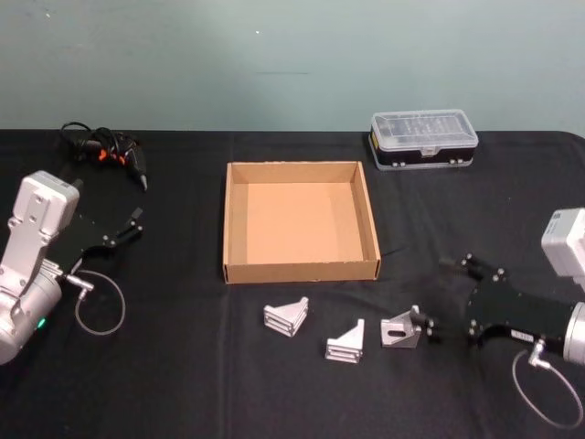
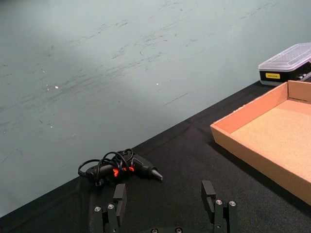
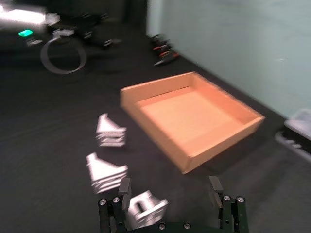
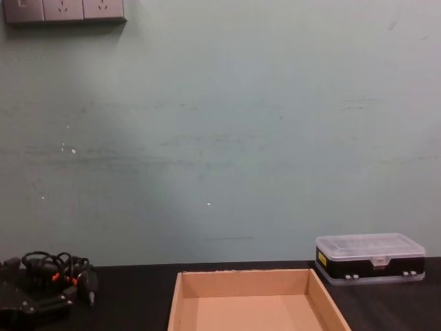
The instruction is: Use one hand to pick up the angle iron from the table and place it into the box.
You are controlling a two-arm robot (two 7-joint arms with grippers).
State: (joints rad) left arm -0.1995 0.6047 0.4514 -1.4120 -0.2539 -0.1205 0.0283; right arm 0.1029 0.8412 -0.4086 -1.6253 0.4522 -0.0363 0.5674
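Where your right gripper point(image 1: 445, 294) reaches in low over the table point(image 1: 183, 384) from the right edge, the rightmost angle iron point(image 1: 400, 329) lies on the tabletop just beside the tip of its near finger. The right wrist view puts that piece point(image 3: 146, 208) on the finger's inner side; whether they touch, you cannot tell. The gripper points left with its fingers wide apart and grips nothing. Your left gripper point(image 1: 128, 229) sits at the left side, fingers likewise apart. Count three angle irons in a row on the near side of the box point(image 1: 239, 219), including the middle angle iron point(image 1: 345, 343) and leftmost angle iron point(image 1: 286, 317). There is one box, one black case point(image 1: 423, 139) at far right, and one corded tool point(image 1: 105, 146) at far left.
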